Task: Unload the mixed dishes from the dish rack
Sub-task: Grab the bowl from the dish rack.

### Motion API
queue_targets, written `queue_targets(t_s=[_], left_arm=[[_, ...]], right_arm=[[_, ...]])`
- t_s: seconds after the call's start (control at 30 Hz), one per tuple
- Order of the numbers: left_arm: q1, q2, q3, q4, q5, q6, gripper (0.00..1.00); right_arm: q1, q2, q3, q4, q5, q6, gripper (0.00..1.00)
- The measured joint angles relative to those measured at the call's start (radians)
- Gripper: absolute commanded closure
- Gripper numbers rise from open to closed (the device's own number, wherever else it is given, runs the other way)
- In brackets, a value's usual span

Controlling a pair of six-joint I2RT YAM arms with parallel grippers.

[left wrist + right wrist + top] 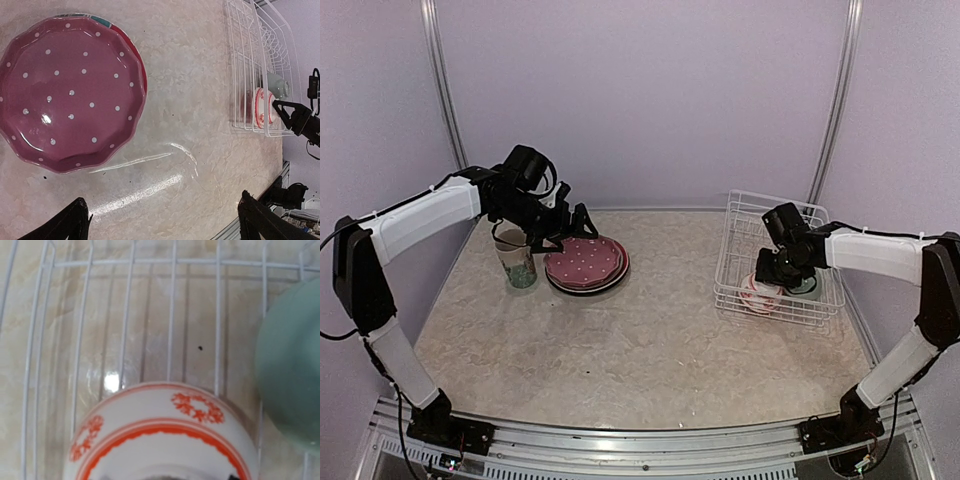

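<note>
The white wire dish rack (733,262) stands at the right. Two small bowls lie in it: a white-pink bowl (165,435) turned upside down, with a mint green bowl (292,370) just right of it. My right gripper (772,275) is down in the rack, closed on the white-pink bowl (758,295), which fills the bottom of the right wrist view. At the left, a pink dotted plate (70,92) tops a stack of plates (586,263), beside the tall mug (518,264). My left gripper (565,225) hovers open above the stack, its fingers (75,222) wide apart with nothing between them.
The rack (245,65) shows at the top right of the left wrist view, with both bowls behind its wire. The red-teal rim of a lower plate (102,21) peeks out under the pink one. Marbled tabletop (650,340) lies between stack and rack.
</note>
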Motion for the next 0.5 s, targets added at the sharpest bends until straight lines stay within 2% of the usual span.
queue_targets(t_s=[0.2,0.5], left_arm=[[-0.003,0.000,0.006,-0.004,0.000,0.000,0.01],[-0.011,0.001,0.007,-0.007,0.000,0.003,0.01]], right_arm=[[0.000,-0.045,-0.003,0.003,0.030,0.018,0.82],[0.000,-0.055,-0.003,0.011,0.051,0.029,0.89]])
